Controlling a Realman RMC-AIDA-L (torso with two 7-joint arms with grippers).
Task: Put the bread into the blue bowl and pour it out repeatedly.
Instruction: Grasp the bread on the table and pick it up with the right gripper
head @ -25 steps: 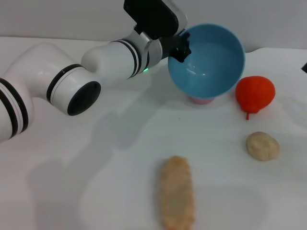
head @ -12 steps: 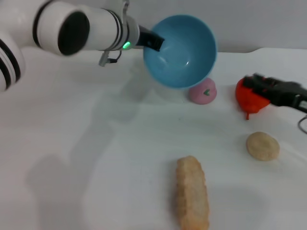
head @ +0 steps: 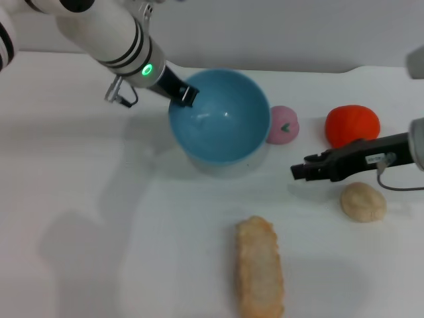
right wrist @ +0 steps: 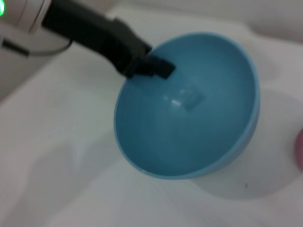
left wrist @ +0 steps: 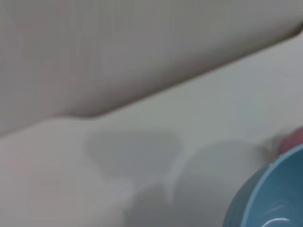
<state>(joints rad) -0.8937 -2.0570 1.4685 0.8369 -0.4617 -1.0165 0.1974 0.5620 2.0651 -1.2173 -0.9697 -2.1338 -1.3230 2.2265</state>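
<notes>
The blue bowl (head: 222, 126) is empty and tilted, low over the table at the back centre. My left gripper (head: 183, 96) is shut on its back-left rim. In the right wrist view the same black gripper (right wrist: 150, 66) pinches the rim of the bowl (right wrist: 194, 127). A slice of the bowl's edge (left wrist: 272, 198) shows in the left wrist view. The bread (head: 260, 275), a long tan loaf, lies alone on the table at the front centre. My right gripper (head: 299, 172) reaches in from the right, between the bowl and the bread and well above the loaf.
A pink round item (head: 283, 126) sits just to the right of the bowl. A red-orange fruit (head: 352, 124) is at the back right. A small beige bun (head: 362, 202) lies just under my right arm. The table (head: 99, 232) is white.
My left arm has swung the bowl down and to the left, from raised and tipped to low over the table. My right gripper has moved in leftward, past the red fruit.
</notes>
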